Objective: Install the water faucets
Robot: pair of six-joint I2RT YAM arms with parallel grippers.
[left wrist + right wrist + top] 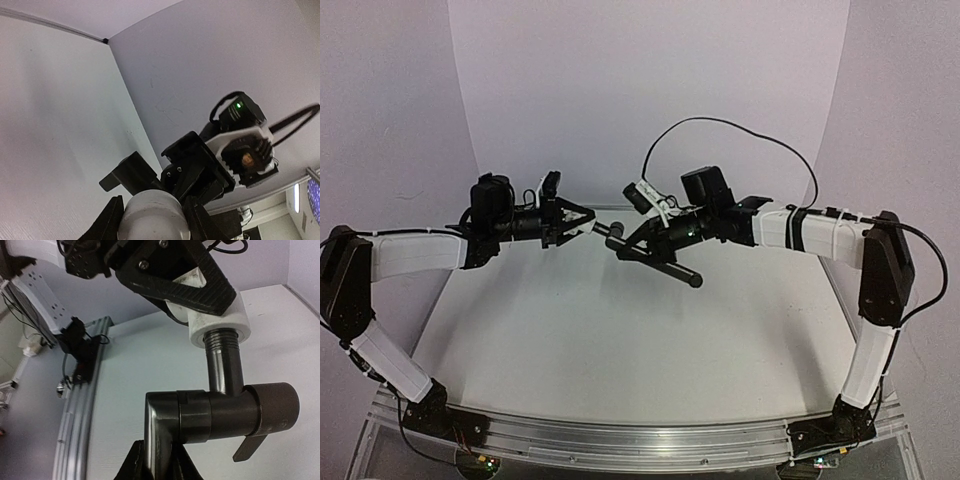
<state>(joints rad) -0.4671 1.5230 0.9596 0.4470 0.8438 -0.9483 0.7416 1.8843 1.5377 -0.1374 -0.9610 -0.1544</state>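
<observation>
Faucet (220, 410) and white fitting (220, 322) are both up off the desk (620, 340), meeting in the gap between the two pincers.

Left side first: the left pincer (155, 200) is closed narrow on the white fitting, one finger on each side of its round body. It looks like light, rigid plastic with a smooth wall, so it'd probably want to spin in the grip once any twisting starts. Squeezing across the middle of the cylinder seems the right hold, since it leaves the open end free.

Moving right, the faucet's threaded stem (220, 342) sits right at that open end, just beyond the left pincer's tips. How far in it goes can't be made out.

Then the right pincer (157, 460) is shut tight on the faucet's dark elbow section, with the crossbar body and little lever just above its fingers. The faucet looks like stiff metal with some heft and a slick finish. The long rod hanging out past the grip would likely lever it around, so holding it at the thick elbow close to the stem makes sense.
</observation>
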